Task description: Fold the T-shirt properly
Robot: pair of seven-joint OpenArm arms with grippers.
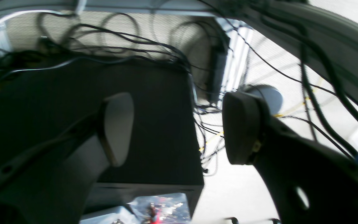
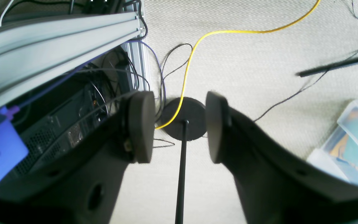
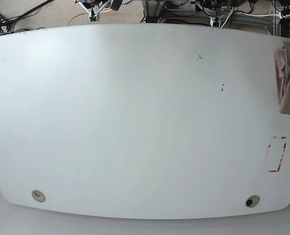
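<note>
The T-shirt [image 3: 288, 78] is a bunched mauve-brown cloth at the far right edge of the white table [image 3: 135, 122], partly cut off by the frame. Both arms show in part at the top edge of the base view. In the left wrist view my left gripper [image 1: 179, 127] is open wide with nothing between its fingers, looking down past the table at a dark box and cables. In the right wrist view my right gripper [image 2: 179, 126] is open over carpet with nothing between its fingers. Neither wrist view shows the shirt.
A red dashed mark [image 3: 277, 154] is on the table near its right edge. Below the left gripper are a black case [image 1: 154, 124] and tangled cables. Below the right gripper are a yellow cable [image 2: 191, 62], a round black stand base [image 2: 186, 123], an aluminium frame [image 2: 57, 34] and a clear plastic box [image 2: 353, 143].
</note>
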